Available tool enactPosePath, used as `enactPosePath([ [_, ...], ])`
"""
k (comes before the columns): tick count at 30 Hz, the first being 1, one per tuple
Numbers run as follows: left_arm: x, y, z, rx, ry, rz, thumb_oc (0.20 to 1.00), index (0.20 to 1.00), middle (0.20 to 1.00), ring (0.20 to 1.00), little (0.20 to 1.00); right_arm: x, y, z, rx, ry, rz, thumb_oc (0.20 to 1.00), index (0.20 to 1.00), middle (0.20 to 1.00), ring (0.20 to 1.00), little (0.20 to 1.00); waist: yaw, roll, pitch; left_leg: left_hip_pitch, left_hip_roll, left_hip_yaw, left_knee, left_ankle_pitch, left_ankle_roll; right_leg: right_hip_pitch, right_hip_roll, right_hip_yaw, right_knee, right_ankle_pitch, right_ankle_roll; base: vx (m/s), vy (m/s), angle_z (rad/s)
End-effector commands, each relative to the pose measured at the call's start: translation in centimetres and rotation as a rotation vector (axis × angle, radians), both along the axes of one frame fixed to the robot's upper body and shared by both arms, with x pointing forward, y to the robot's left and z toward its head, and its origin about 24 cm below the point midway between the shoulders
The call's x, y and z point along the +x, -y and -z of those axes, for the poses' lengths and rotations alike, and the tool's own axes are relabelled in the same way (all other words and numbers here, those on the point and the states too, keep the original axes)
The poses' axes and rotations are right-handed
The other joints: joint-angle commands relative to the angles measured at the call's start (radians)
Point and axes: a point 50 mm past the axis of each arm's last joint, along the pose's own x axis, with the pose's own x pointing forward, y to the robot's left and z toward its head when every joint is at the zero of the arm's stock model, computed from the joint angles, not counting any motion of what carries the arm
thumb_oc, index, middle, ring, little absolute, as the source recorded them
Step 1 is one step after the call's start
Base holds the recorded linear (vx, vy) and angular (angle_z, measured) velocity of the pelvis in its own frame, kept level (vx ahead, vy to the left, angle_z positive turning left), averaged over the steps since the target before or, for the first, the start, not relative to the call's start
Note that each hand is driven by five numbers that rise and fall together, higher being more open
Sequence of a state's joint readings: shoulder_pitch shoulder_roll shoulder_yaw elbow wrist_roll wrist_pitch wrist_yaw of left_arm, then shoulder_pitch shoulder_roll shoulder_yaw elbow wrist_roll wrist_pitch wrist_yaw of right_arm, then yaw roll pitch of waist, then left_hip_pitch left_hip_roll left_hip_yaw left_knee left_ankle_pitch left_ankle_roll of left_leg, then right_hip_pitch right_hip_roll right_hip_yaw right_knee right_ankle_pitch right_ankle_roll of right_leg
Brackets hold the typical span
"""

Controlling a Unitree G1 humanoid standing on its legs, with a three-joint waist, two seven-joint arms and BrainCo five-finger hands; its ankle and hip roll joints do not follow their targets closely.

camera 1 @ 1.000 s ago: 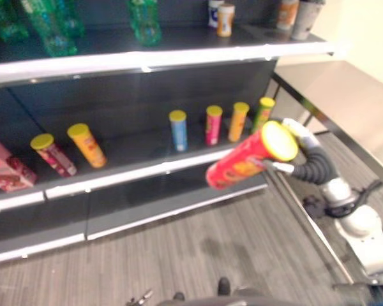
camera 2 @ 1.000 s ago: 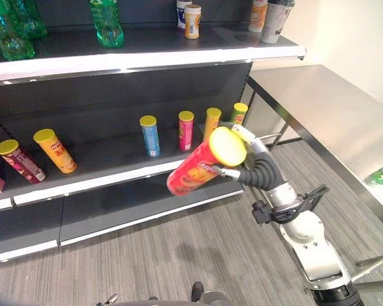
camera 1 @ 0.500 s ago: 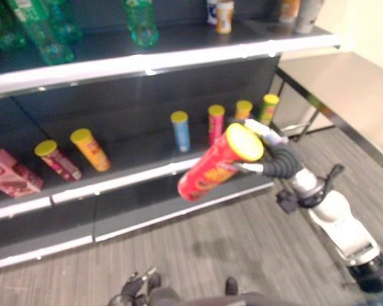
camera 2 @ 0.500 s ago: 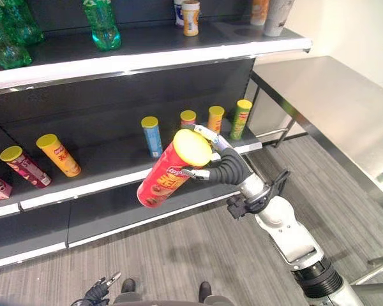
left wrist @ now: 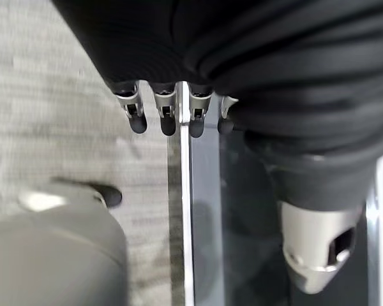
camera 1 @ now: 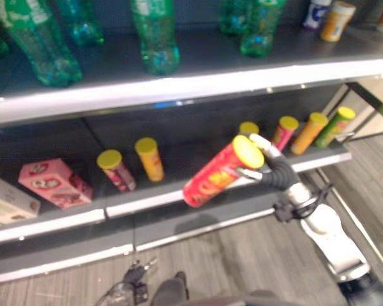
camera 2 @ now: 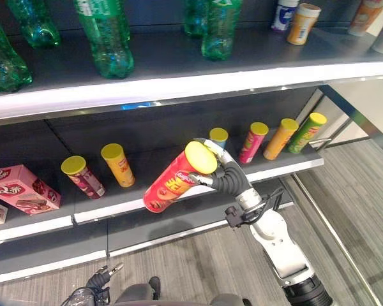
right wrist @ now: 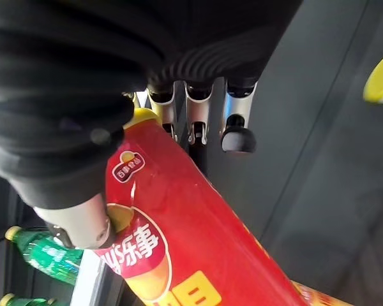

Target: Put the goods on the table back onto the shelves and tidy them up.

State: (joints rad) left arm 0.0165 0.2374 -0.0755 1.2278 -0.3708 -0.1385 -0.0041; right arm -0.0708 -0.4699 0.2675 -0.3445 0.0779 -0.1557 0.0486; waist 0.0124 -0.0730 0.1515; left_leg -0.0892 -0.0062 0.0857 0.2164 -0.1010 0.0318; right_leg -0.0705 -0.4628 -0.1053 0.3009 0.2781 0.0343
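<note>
Right eye view: the red can (camera 2: 173, 180) is held in the air by the right hand (camera 2: 226, 176), in front of the middle shelf (camera 2: 179, 191) and above its front edge. The fingers are seen curled round the can just under its yellow lid (camera 2: 200, 157); the right wrist view confirms the clasp, thumb (right wrist: 83, 220) on one side, fingers (right wrist: 196, 115) on the other. The long axis is tilted: lid end up and toward the hand, base down and away to the robot's left, in front of the gap between the orange can (camera 2: 118, 164) and the blue can (camera 2: 219, 136). An upright placing is judged to require the base to be swung under the lid first. The left hand (left wrist: 172, 108) hangs low over the floor, fingers relaxed and holding nothing, far from the can.
</note>
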Motion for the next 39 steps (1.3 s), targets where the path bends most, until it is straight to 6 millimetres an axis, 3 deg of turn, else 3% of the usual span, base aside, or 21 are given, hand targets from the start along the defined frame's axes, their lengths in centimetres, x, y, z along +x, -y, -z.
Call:
enactPosePath([
  [1, -1.5, 0.4, 0.4, -0.010, -0.052, 0.054, 1.000, 1.000, 1.000, 1.000, 1.000, -0.2, 0.9, -2.9, -0.017, 0.151, 0.002, 0.200, 0.200, 0.200, 0.200, 0.200, -0.034, 0.027, -0.008, 0.040, 0.090, -0.031, -0.142, 0.065, -0.047, 0.021, 0.160, -0.013, 0.028, -0.242, 0.038, 0.10, 0.263, -0.26],
  [3, -2.4, 0.4, 0.7, -0.021, -0.079, 0.046, 1.000, 1.000, 1.000, 1.000, 1.000, -0.4, 0.9, -3.1, -0.010, 0.161, -0.017, 0.200, 0.200, 0.200, 0.200, 0.200, -0.043, 0.016, 0.011, 0.089, 0.050, -0.017, -0.185, 0.069, -0.041, -0.004, 0.318, -0.023, -0.069, -0.313, 0.034, 0.08, 0.208, -0.27],
  [4, -2.2, 0.2, 0.6, -0.007, -0.079, 0.056, 1.000, 1.000, 1.000, 1.000, 1.000, -0.3, 0.7, -2.9, -0.015, 0.156, -0.030, 0.200, 0.200, 0.200, 0.200, 0.200, -0.051, -0.001, 0.019, 0.108, 0.026, -0.018, -0.199, 0.062, -0.035, -0.051, 0.392, -0.005, -0.121, -0.286, 0.037, 0.05, 0.144, -0.29],
  [5, -2.2, 0.2, 0.6, -0.007, -0.079, 0.056, 1.000, 1.000, 1.000, 1.000, 1.000, -0.3, 0.7, -2.9, -0.015, 0.156, -0.030, 0.200, 0.200, 0.200, 0.200, 0.200, -0.051, -0.001, 0.019, 0.109, 0.027, -0.017, -0.199, 0.062, -0.035, -0.051, 0.392, -0.005, -0.121, -0.286, 0.037, 0.09, 0.033, -0.33],
  [6, -2.0, 0.3, 0.6, -0.006, -0.074, 0.050, 1.000, 1.000, 1.000, 1.000, 1.000, -0.4, 0.9, -2.6, -0.007, 0.141, -0.022, 0.200, 0.200, 0.200, 0.200, 0.200, -0.053, -0.022, 0.012, 0.111, 0.003, -0.028, -0.187, 0.044, -0.029, 0.001, 0.412, 0.052, -0.192, -0.284, 0.042, 0.06, -0.020, -0.01],
  [9, -2.0, 0.5, 0.6, -0.014, -0.061, 0.012, 1.000, 1.000, 1.000, 1.000, 1.000, -0.5, 1.0, -2.3, 0.002, 0.129, -0.021, 0.200, 0.200, 0.200, 0.200, 0.200, -0.048, -0.029, -0.003, 0.118, -0.009, -0.032, -0.193, 0.045, -0.025, 0.030, 0.430, 0.083, -0.233, -0.266, 0.031, 0.10, -0.025, 0.32],
  [11, -2.2, 0.7, 0.7, -0.025, -0.055, -0.014, 1.000, 1.000, 1.000, 1.000, 1.000, -0.5, 1.1, -2.1, 0.001, 0.120, -0.014, 0.200, 0.200, 0.200, 0.200, 0.200, -0.043, -0.029, -0.014, 0.127, -0.009, -0.033, -0.204, 0.046, -0.025, 0.047, 0.431, 0.082, -0.258, -0.257, 0.030, 0.14, -0.049, 0.30],
  [12, -2.6, 1.7, 0.9, -0.063, -0.054, -0.028, 1.000, 1.000, 1.000, 1.000, 1.000, -0.7, 1.3, -1.3, -0.011, 0.086, -0.001, 0.200, 0.200, 0.200, 0.200, 0.200, -0.039, -0.028, -0.052, 0.148, -0.001, -0.031, -0.243, 0.049, -0.025, 0.090, 0.432, 0.074, -0.328, -0.246, 0.035, 0.15, -0.050, 0.08],
  [16, -3.2, 1.9, 1.1, -0.077, -0.066, -0.059, 1.000, 1.000, 1.000, 1.000, 1.000, -0.6, 0.7, -0.2, -0.022, 0.032, -0.021, 0.200, 0.200, 0.200, 0.200, 0.200, -0.032, -0.028, -0.071, 0.174, 0.009, -0.031, -0.270, 0.051, -0.031, 0.126, 0.436, 0.066, -0.381, -0.235, 0.043, 0.12, -0.043, 0.03],
  [23, -3.8, 2.3, 1.2, -0.101, -0.067, -0.126, 1.000, 1.000, 1.000, 1.000, 1.000, 0.4, -0.7, 2.1, -0.160, -0.028, -0.039, 0.200, 0.200, 0.200, 0.200, 0.200, -0.009, -0.024, -0.069, 0.194, 0.018, -0.042, -0.286, 0.049, -0.038, 0.148, 0.442, 0.056, -0.388, -0.260, 0.042, 0.07, -0.013, 0.03],
  [24, -4.0, 2.2, 1.2, -0.101, -0.069, -0.149, 1.000, 1.000, 1.000, 1.000, 1.000, 1.1, -1.1, 3.3, -0.218, -0.055, -0.017, 0.200, 0.200, 0.200, 0.200, 0.200, 0.002, -0.022, -0.068, 0.198, 0.019, -0.049, -0.293, 0.050, -0.040, 0.153, 0.442, 0.052, -0.388, -0.264, 0.041, 0.04, 0.001, 0.10],
  [32, -3.5, 2.3, 1.1, -0.083, -0.062, -0.112, 1.000, 1.000, 1.000, 1.000, 1.000, 4.5, -2.7, 6.4, -0.338, -0.120, 0.085, 0.200, 0.200, 0.200, 0.200, 0.200, 0.035, -0.018, -0.058, 0.192, 0.022, -0.074, -0.300, 0.053, -0.042, 0.153, 0.440, 0.042, -0.388, -0.273, 0.037, 0.04, 0.004, 0.09],
  [39, -2.5, 2.4, 0.9, -0.066, -0.037, -0.047, 1.000, 1.000, 1.000, 1.000, 1.000, 7.2, -4.1, 6.4, -0.422, -0.092, 0.141, 0.200, 0.200, 0.200, 0.200, 0.200, 0.068, -0.005, -0.023, 0.158, 0.017, -0.098, -0.304, 0.064, -0.043, 0.127, 0.433, 0.028, -0.388, -0.266, 0.039, -0.02, 0.004, 0.11],
])
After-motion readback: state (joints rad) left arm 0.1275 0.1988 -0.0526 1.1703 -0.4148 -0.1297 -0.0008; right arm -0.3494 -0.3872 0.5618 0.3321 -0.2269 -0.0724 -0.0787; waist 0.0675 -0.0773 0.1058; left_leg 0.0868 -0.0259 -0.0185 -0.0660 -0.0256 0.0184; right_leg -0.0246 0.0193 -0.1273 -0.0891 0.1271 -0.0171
